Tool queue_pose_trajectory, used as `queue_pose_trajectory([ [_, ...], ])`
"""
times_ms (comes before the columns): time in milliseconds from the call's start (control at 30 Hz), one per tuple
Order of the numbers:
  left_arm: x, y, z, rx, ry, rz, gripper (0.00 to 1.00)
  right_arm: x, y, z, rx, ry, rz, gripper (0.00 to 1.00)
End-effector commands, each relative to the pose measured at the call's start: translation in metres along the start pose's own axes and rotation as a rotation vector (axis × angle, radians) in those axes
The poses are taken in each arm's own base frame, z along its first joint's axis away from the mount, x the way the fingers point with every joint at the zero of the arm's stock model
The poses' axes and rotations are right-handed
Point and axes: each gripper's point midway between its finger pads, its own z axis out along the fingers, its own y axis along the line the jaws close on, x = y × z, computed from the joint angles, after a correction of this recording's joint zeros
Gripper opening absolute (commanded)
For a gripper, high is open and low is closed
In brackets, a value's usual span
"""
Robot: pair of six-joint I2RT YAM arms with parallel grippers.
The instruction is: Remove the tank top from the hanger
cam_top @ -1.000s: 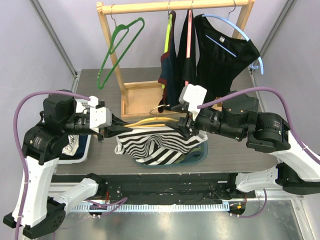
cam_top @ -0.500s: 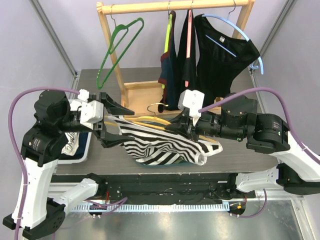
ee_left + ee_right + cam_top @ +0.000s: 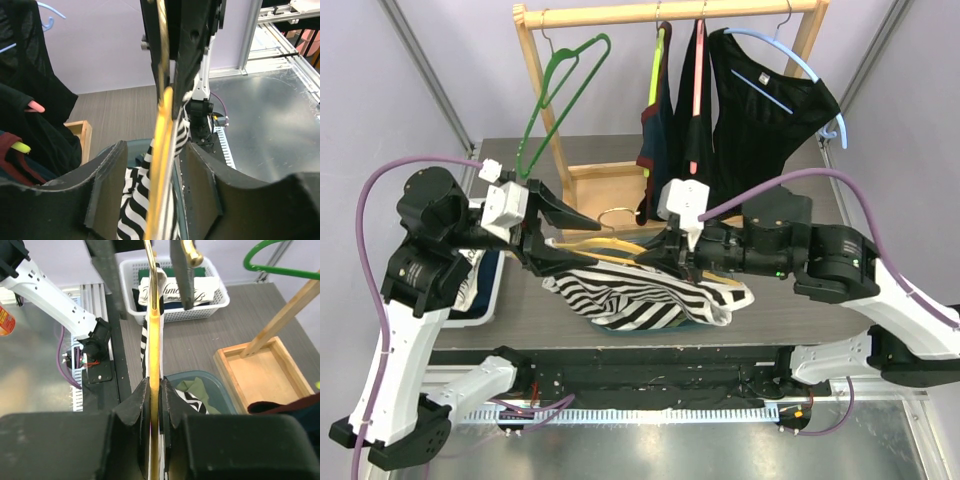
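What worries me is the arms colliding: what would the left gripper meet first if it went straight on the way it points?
Probably the right gripper, shut on the yellow hanger. That hanger runs between the left gripper's open fingers straight toward it, with nothing else between, though depth is unclear.

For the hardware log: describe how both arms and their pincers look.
The left arm and right arm have white lower links, black joint housings, a trailing purple cable and a white boxy block at the wrist. The left pincer and right pincer each have two chunky matte-black fingers.
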Motion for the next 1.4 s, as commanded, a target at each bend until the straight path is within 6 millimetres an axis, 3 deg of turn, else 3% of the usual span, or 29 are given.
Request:
queue_pose_trajectory([
  [0, -0.015, 0.002, 0.005, 0.034, -0.034, 0.036, 0.5, -0.03, 0.004, 0.008, -0.033, -0.096, 0.012, 0.09],
  [200, -0.008, -0.005, 0.005, 0.07, -0.031, -0.001, 0.2, -0.041, 0.001, 0.007, -0.023, -0.125, 0.007, 0.08],
  [300, -0.006, -0.01, 0.004, 0.087, -0.029, -0.036, 0.19, -0.045, 0.0, 0.005, -0.013, -0.132, 0.003, 0.08],
  [533, -0.009, -0.01, 0.004, 0.074, -0.033, -0.012, 0.32, -0.049, 0.0, -0.002, -0.015, -0.14, 0.004, 0.07],
  [633, -0.015, -0.01, 0.004, 0.086, -0.037, 0.001, 0.0, -0.048, 0.001, -0.001, -0.019, -0.134, 0.004, 0.07],
  [700, -0.02, -0.01, 0.003, 0.085, -0.041, 0.01, 0.0, -0.047, -0.002, 0.0, -0.005, -0.134, 0.005, 0.07],
  [800, -0.025, -0.007, 0.003, 0.064, -0.046, 0.028, 0.0, -0.041, -0.023, 0.002, 0.121, -0.124, 0.018, 0.2],
  [833, -0.025, -0.004, 0.003, 0.049, -0.045, 0.034, 0.0, -0.033, -0.047, -0.004, 0.265, -0.11, 0.04, 0.36],
  [900, -0.028, 0.001, 0.001, 0.008, -0.049, 0.083, 0.0, -0.033, -0.083, -0.02, 0.492, -0.139, 0.09, 0.46],
  [967, -0.028, 0.011, 0.0, -0.049, -0.047, 0.109, 0.0, -0.017, -0.121, -0.06, 0.788, -0.14, 0.158, 0.54],
  [1067, -0.025, 0.023, -0.001, -0.116, -0.038, 0.138, 0.0, -0.01, -0.13, -0.107, 0.898, -0.222, 0.249, 0.63],
  [1133, -0.023, 0.027, -0.001, -0.127, -0.031, 0.143, 0.0, 0.002, -0.13, -0.123, 0.921, -0.259, 0.305, 0.66],
  [1167, -0.021, 0.027, -0.001, -0.124, -0.026, 0.135, 0.0, 0.0, -0.128, -0.15, 0.919, -0.332, 0.36, 0.67],
  [1233, -0.019, 0.026, 0.0, -0.109, -0.023, 0.125, 0.0, 0.014, -0.123, -0.158, 0.9, -0.351, 0.381, 0.7],
  [1267, -0.018, 0.025, 0.0, -0.101, -0.022, 0.121, 0.0, 0.017, -0.12, -0.173, 0.886, -0.39, 0.41, 0.72],
  [1367, -0.019, 0.022, 0.0, -0.09, -0.025, 0.118, 0.0, 0.034, -0.112, -0.169, 0.838, -0.379, 0.415, 0.73],
])
